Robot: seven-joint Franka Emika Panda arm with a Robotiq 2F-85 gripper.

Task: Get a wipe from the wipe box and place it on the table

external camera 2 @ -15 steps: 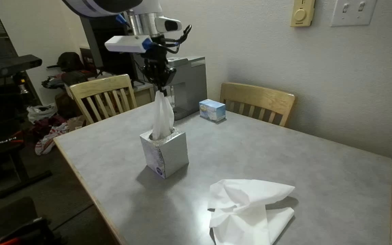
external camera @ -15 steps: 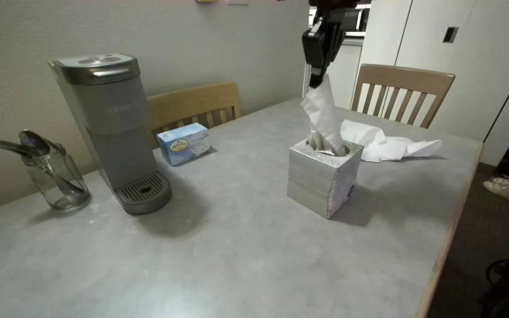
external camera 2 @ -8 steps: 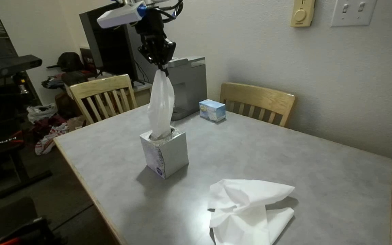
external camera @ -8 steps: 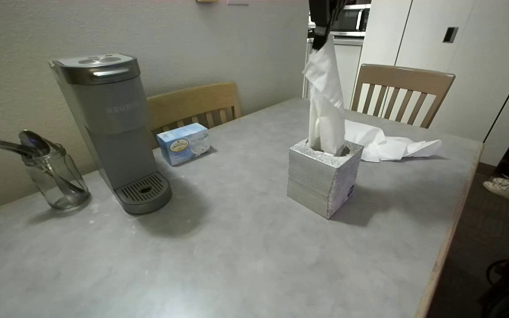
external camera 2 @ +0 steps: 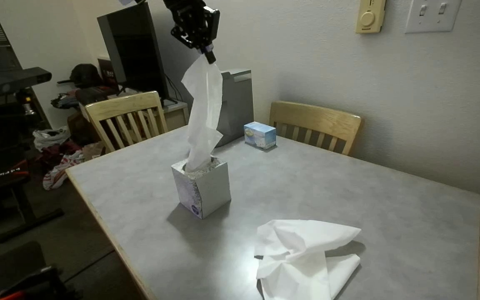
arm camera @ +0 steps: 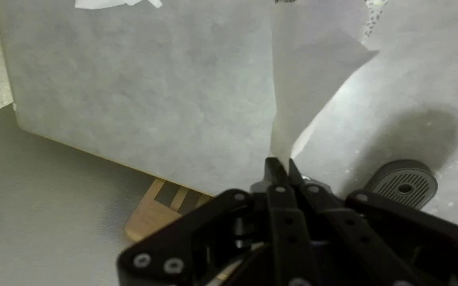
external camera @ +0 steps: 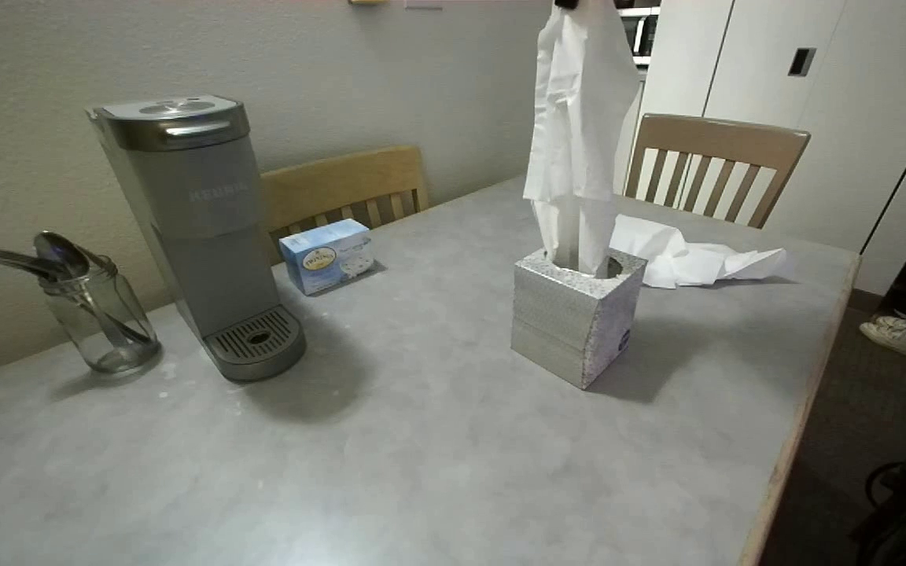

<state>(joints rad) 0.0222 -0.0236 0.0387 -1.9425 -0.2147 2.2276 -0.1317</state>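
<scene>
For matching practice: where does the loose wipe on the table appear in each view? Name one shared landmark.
In an exterior view: loose wipe, right, partly behind the wipe box.
In an exterior view: loose wipe, bottom, right of centre.
Wrist view: loose wipe, top edge, left.
Shared landmark: the hanging wipe.

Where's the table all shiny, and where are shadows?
In an exterior view, glare whitens the table beside the crumpled wipe; in both exterior views, a shadow lies by the silver box; in the wrist view, a bright patch beside the hanging wipe, a dark shadow near the drip tray.
</scene>
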